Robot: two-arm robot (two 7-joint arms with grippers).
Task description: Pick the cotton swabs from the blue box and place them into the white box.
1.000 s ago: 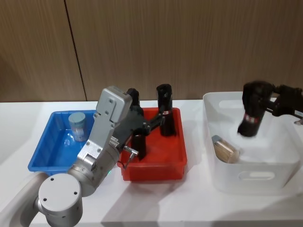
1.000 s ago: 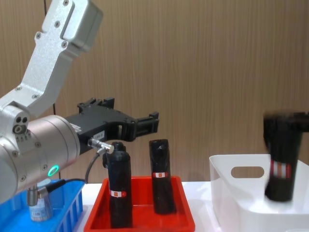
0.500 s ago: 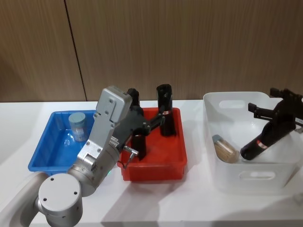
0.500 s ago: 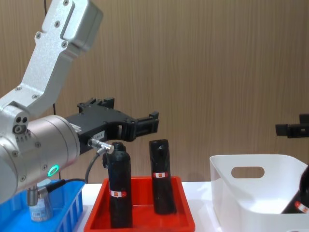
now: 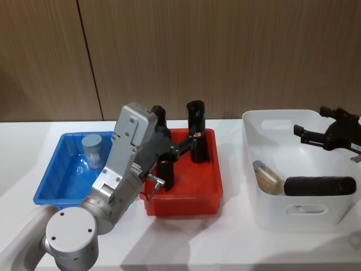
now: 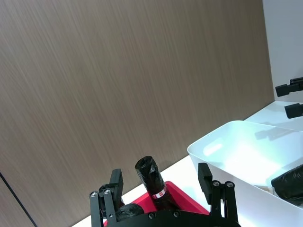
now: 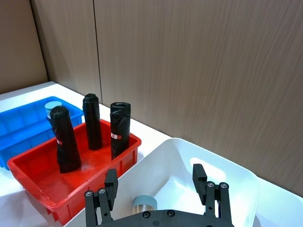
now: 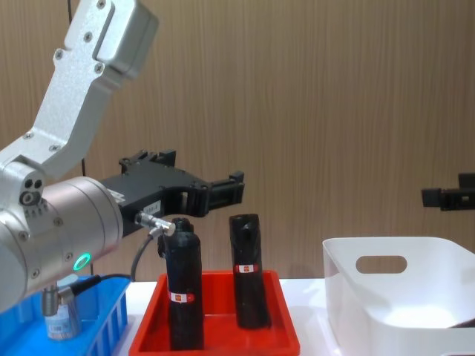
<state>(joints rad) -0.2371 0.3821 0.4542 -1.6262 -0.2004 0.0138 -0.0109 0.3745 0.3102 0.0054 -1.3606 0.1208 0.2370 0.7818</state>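
Note:
One cotton swab tub [image 5: 92, 150] with a pale blue lid stands upright in the blue box [image 5: 53, 183], also seen as the tub [image 7: 51, 108]. A second tub [image 5: 267, 177] lies on its side in the white box [image 5: 304, 213], beside a black roll [image 5: 320, 185] lying flat. My right gripper [image 5: 311, 121] hovers open and empty above the white box. My left gripper [image 5: 181, 148] is open and empty over the red tray [image 5: 183, 199], between the standing black rolls [image 8: 249, 273].
The red tray sits between the two boxes and holds three upright black rolls [image 7: 120, 128]. A wood-panelled wall runs close behind the table. Bare white tabletop [image 5: 237, 248] lies in front of the boxes.
The black roll left my right gripper, dropped into the white box and tipped over to lie flat. The right gripper now stands open. The left arm has not moved.

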